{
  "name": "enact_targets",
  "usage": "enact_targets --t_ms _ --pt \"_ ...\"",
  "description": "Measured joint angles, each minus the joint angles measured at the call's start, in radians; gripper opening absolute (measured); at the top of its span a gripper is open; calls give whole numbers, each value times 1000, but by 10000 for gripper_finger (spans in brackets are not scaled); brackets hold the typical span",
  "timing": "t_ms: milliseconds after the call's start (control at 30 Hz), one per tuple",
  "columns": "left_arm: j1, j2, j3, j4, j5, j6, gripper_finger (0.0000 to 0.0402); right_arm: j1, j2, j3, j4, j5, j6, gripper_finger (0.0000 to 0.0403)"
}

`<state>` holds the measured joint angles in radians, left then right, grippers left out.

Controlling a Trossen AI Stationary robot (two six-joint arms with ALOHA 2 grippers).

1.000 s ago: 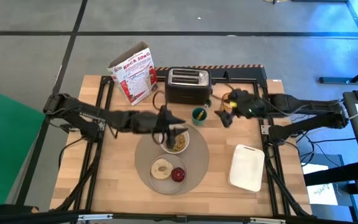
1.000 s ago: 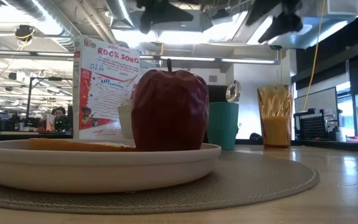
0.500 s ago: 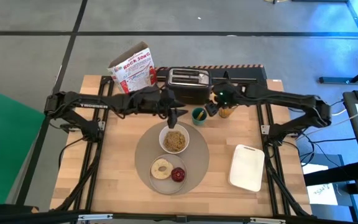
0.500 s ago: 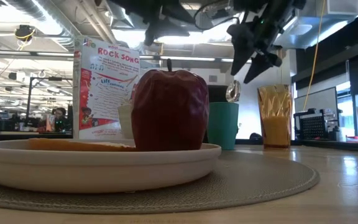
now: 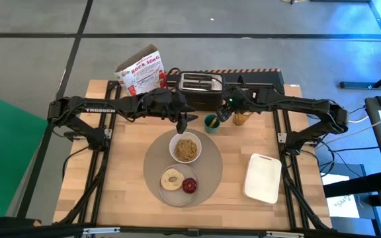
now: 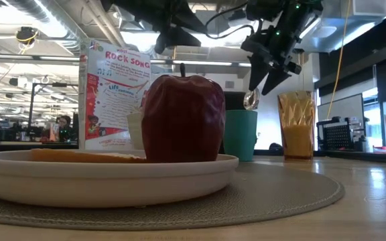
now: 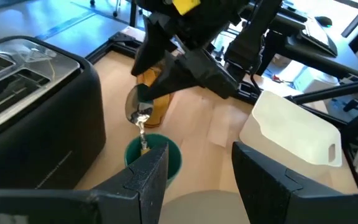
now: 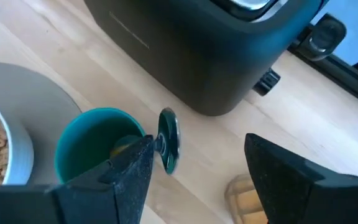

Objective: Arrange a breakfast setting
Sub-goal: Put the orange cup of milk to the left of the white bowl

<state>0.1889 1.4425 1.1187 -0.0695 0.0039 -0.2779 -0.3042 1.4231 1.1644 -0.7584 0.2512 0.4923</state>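
The round placemat [image 5: 207,173] carries a white bowl of cereal [image 5: 186,149] and a white plate [image 5: 166,188] with the bagel [image 5: 172,178] and red apple [image 5: 189,186]. A spoon [image 8: 168,140] with a shiny head stands handle-down in a teal cup [image 5: 211,123]. The amber cup [image 5: 241,119] stands to its right. My right gripper [image 8: 197,180] is open just above the teal cup, the spoon's head between its fingers, close to one. My left gripper [image 7: 201,180] is open and empty between the bowl and the toaster [image 5: 200,89]. My right gripper's open fingers stand on either side of the spoon's head [image 8: 168,140], coming slanting down from the table's right. The head sits right beside one finger [image 8: 135,165]; I cannot tell whether they touch. The spoon stays upright in the teal cup.
The black toaster stands just behind both grippers. A cereal box [image 5: 141,76] stands at the far left. A white rectangular tray [image 5: 263,177] lies at the near right. Bare wood shows to the left of the placemat.
My left gripper has gone from over the bowl toward the table's far edge, and now stands in front of the toaster. My right gripper has gone toward the table's left and down to the spoon's head over the teal cup. The spoon and cups have stayed put.
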Motion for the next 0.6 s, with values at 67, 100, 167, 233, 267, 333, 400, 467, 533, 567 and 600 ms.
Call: enact_targets --t_ms 67,100,167,233,267,333,400,467,533,567,600 --pt "4 0 0 0 14 0 173 0 -4 19 -30 -12 -5 241" --pt "4 0 0 0 15 0 173 0 -6 37 -44 -12 -13 241" --pt "4 0 0 0 16 0 173 0 -12 88 -94 -6 -37 241" --pt "4 0 0 1 17 0 173 0 -13 144 -164 26 -67 241" --pt "3 0 0 1 18 0 173 0 -13 175 -200 48 -81 241" --pt "4 0 0 1 17 -1 173 -19 -13 229 -285 79 -107 241" --pt "4 0 0 -1 11 -8 173 -53 -16 259 -359 90 -124 241" --pt "4 0 0 -1 7 -21 173 -101 -15 263 -435 82 -130 241" --pt "3 0 0 -1 7 -35 173 -158 -13 262 -516 52 -131 241" --pt "3 0 0 -1 7 -46 173 -184 -13 262 -550 40 -132 241" --pt "3 0 0 1 7 -58 173 -205 -13 262 -571 29 -131 241"
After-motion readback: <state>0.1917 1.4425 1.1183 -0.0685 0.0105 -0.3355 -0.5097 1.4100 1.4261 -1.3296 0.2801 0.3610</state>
